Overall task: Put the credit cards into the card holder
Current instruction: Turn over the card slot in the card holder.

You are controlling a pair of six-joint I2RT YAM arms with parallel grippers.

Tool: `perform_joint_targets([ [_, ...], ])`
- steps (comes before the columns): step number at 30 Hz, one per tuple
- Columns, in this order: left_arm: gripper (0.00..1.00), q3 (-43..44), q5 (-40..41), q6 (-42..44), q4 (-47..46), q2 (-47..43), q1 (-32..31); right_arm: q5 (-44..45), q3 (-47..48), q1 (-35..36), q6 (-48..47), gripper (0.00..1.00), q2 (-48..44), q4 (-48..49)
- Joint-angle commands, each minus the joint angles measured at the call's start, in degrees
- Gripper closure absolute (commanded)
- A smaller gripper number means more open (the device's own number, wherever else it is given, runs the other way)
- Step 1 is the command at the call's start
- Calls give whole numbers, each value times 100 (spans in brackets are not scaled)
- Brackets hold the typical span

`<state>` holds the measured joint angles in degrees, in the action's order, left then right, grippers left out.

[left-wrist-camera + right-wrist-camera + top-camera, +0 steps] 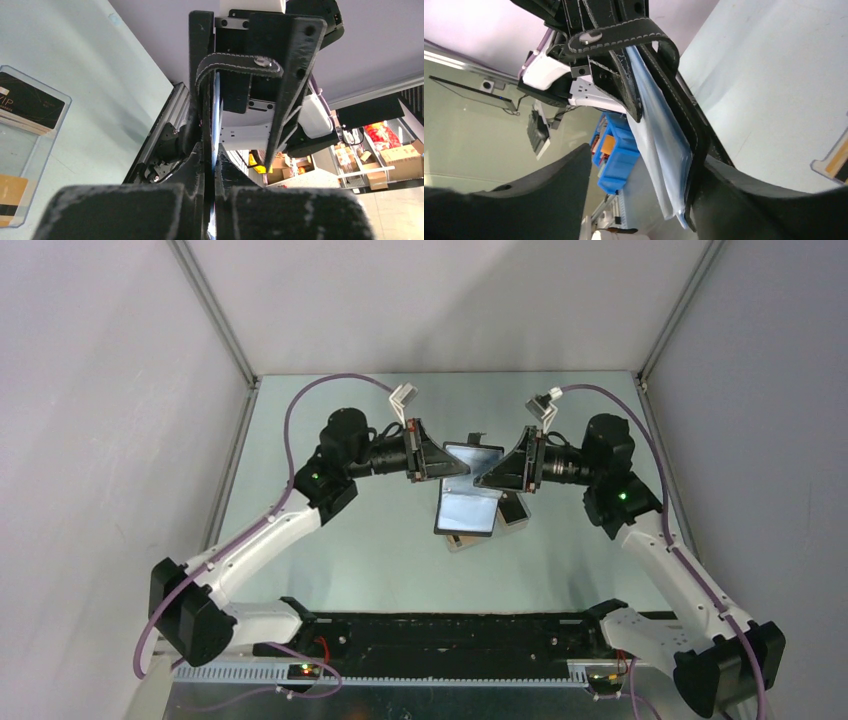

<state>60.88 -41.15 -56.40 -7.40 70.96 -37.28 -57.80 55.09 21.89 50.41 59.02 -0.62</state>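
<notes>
The card holder (468, 508) hangs open above the middle of the worktop (330, 540), held up between the two arms. It is a black, roughly square folding wallet of stitched leather. Its two flaps are spread, and the smooth, shiny blue lining faces upward in the top view. A narrow leather strap (235, 62) with pale stitching and a small round metal stud loops over its edge.

The left gripper (210, 150) is pinched tight on one flap, with a sliver of blue lining showing between its rough black fingers (197, 165). The right gripper (644, 160) stands wide. One finger lies along the wallet's stitched black edge, and the other is well apart from it.

Under the wallet, on the middle of the worktop, lies a flat tray (30, 150) of clear, pale plastic with rounded corners. It holds the credit cards (27, 100), which are thin rectangles. A black-faced one with gold lettering tops a small stack, and an orange-yellow one (10, 192) with a black stripe lies at the tray's other end. The worktop is a smooth, pale blue-green sheet.
</notes>
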Motion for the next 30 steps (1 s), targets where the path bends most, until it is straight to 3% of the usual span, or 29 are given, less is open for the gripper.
perform_joint_targets([
  [1, 100, 116, 2, 46, -113, -51, 24, -70, 62, -256, -255, 20, -299, -361],
  [3, 100, 84, 87, -27, -140, -100, 64, -112, 63, -402, -603, 11, -411, -625],
  [8, 100, -20, 100, -288, -445, -148, 113, -206, -53, -387, -1211, 7, -468, -1189],
  [15, 100, -187, -12, -898, -1210, -144, 158, -313, -868, -210, -766, 7, -703, 355],
  [21, 100, -213, -69, -989, -1325, -168, 151, -127, -928, -13, -251, 14, -653, 1329],
  [23, 100, -229, -65, -1030, -1357, -170, 157, -128, -940, 53, -67, 21, -636, 1713],
  [25, 98, -246, -36, -1079, -1404, -165, 151, -131, -936, 108, 61, 40, -609, 1879],
  [26, 96, -258, -22, -1113, -1424, -158, 155, -115, -936, 126, 134, 59, -589, 1923],
  [27, 88, -284, 11, -1138, -1436, -151, 161, -88, -933, 130, 170, 78, -578, 1927],
  [28, 82, -304, 39, -1189, -1446, -134, 164, -62, -931, 126, 236, 87, -555, 1918],
  [29, 68, -355, 55, -1233, -1447, -126, 179, -50, -930, 112, 274, 98, -544, 1877],
  [30, 62, -396, 107, -1341, -1442, -108, 215, 3, -930, 91, 392, 100, -520, 1831],
])
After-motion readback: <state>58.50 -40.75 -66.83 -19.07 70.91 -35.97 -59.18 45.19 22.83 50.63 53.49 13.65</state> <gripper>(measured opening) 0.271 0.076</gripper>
